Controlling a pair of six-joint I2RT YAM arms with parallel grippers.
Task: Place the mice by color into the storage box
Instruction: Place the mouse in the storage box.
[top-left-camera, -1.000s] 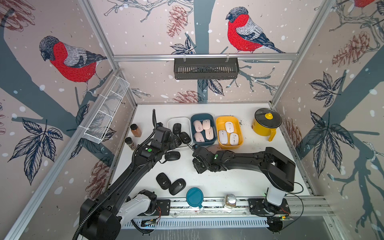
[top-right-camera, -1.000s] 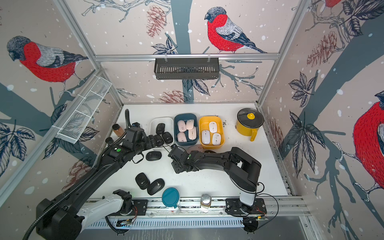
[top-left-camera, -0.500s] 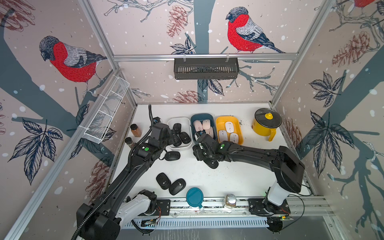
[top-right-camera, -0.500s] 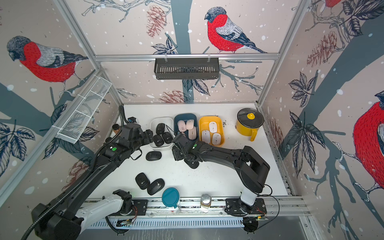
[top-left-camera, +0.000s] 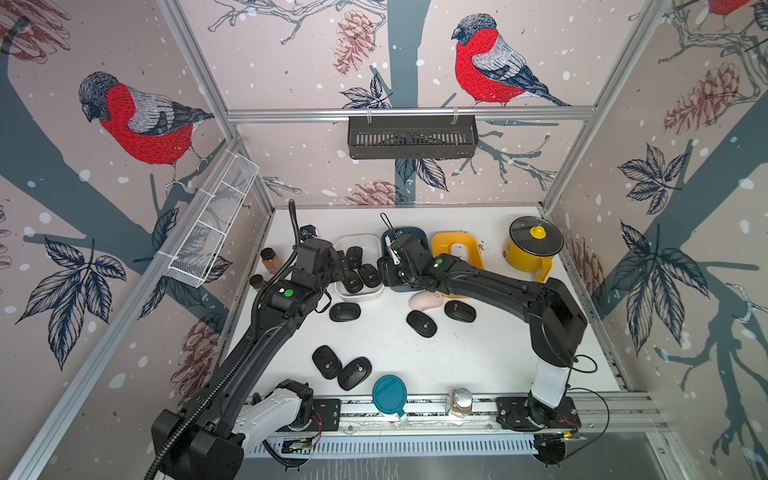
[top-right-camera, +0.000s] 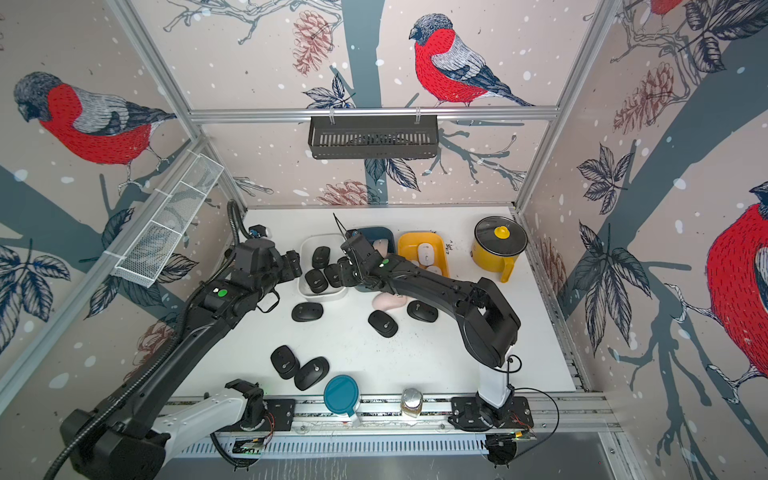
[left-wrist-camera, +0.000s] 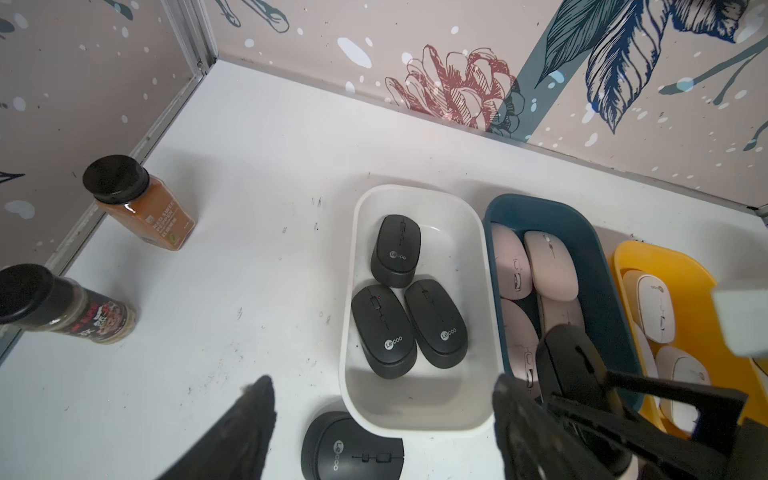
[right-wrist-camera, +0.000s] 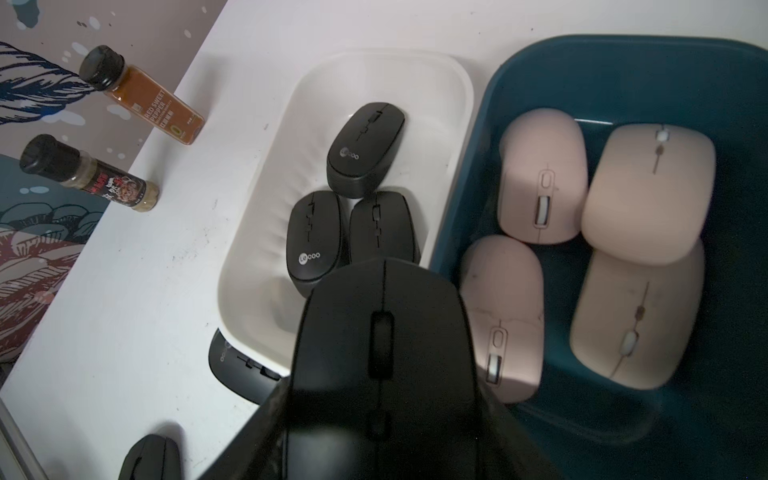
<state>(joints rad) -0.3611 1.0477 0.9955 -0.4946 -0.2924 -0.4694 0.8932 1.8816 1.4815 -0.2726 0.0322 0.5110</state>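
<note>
By white bin (right-wrist-camera: 257, 249), right gripper (top-left-camera: 390, 272) grips black mouse (right-wrist-camera: 380, 332), nose outward — left gripper (left-wrist-camera: 382, 384) agape.

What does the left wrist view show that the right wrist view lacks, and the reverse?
Only left wrist: the yellow bin with white mice, and the open left hand. Only right wrist: a second loose black mouse. Both: the white bin with three black mice, the blue bin with pink mice, two spice jars, one loose black mouse, the held black mouse in the right hand.

Matt blk plastic mice (left-wrist-camera: 395, 249), glossy wht plastic bin (left-wrist-camera: 415, 399), smooth wht tabletop (left-wrist-camera: 249, 187)
</note>
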